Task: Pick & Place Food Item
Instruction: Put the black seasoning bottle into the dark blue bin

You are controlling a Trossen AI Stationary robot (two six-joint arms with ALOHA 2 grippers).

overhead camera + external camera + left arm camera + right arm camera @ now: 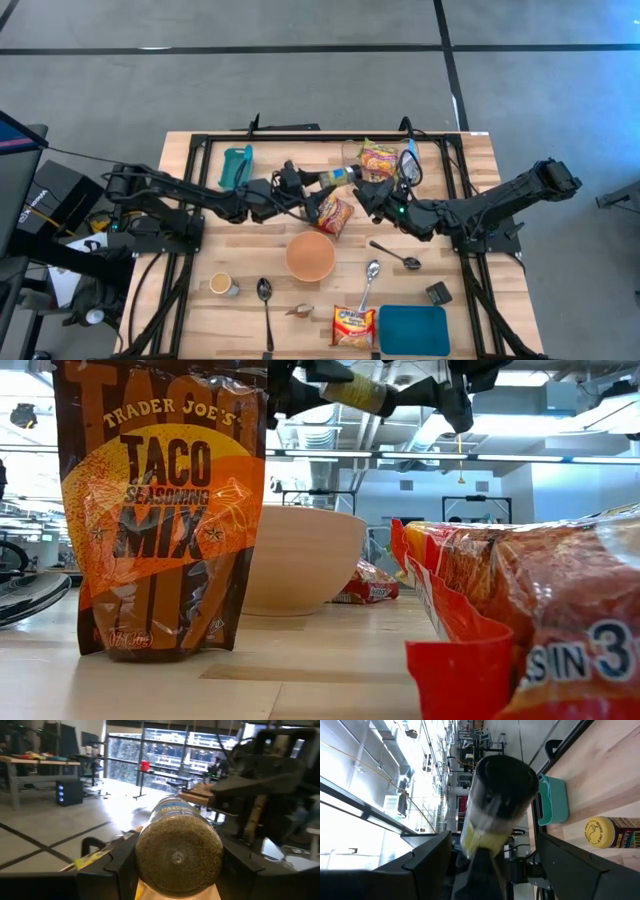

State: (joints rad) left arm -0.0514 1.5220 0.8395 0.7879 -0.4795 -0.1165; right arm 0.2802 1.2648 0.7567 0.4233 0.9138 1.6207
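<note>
both arms meet over the middle of the wooden table (200,310), just behind the tan bowl (311,256). between them a spice jar (337,178) is held off the table, lying roughly level, above and behind the bowl. the left gripper (300,180) has its fingers clamped on the jar's body: in the left wrist view the jar's round base, full of greenish-brown seasoning (178,854), sits squeezed between the two dark fingers (122,865). the right gripper (372,190) is at the jar's other end, where the black cap (507,775) points toward it; its fingers (427,862) stand spread wide on either side of the cap, and i cannot tell whether they touch it. the low view shows the jar (358,394) hanging high above the bowl (300,558) with dark gripper parts at both ends.

a red snack packet (336,214) lies just behind the bowl, under the jar. a ramen packet (379,157) rests further behind, near the right gripper. a teal holder (237,165) stands behind and left of the bowl. in front of the bowl are spoons (265,292), another ramen packet (354,326), a teal pad (413,329) and a small cup (221,284). the low view puts a trader joe's taco seasoning mix pouch (160,510) upright, close to the camera.
</note>
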